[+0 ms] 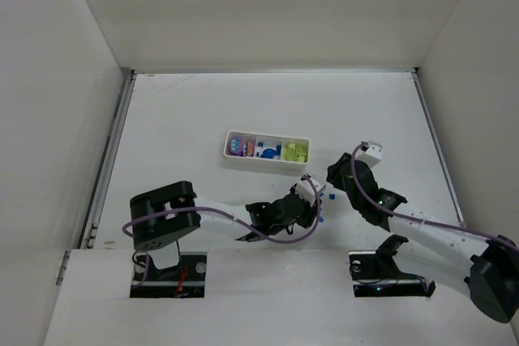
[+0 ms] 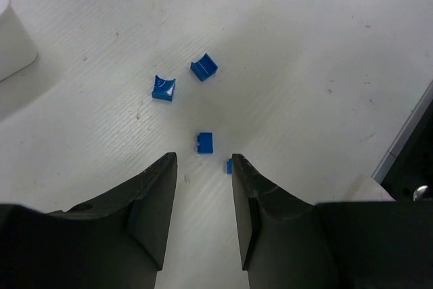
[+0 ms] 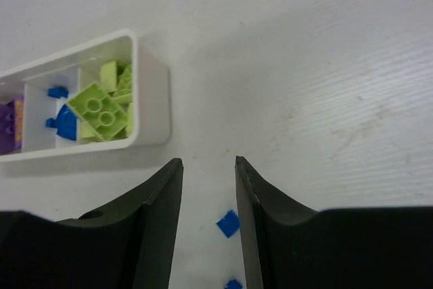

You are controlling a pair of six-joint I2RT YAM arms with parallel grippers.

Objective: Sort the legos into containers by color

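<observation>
Status: I judge the sorting to be mostly complete.

1. Done. The tray [image 3: 152, 103] sits on the table [image 3: 325, 65]. In the right wrist view it holds purple bricks [image 3: 8, 126] in the 9 o'clock compartment, blue bricks [image 3: 65, 121] in the middle one and yellow-green bricks [image 3: 100, 109] in the 3 o'clock one. The 9 o'clock end is cut off, so I cannot check all of it.

2. Left. I count four loose blue bricks [image 2: 205, 143] on the table in the left wrist view. One is directly at 12 o'clock of the left gripper [image 2: 204, 166]. One is just beside the tip of its 3 o'clock finger, and two are farther out, toward 11 and 12 o'clock. From above, this group lies at 5 o'clock of the tray, between the two arms.

3. Grippers. The left gripper's jaws stand apart with nothing between them. The right gripper [image 3: 208, 164] is likewise parted and empty, with the tray at its 10 o'clock.

4. Remaining work, as I judge it: move the loose blue bricks into the middle compartment.
</observation>
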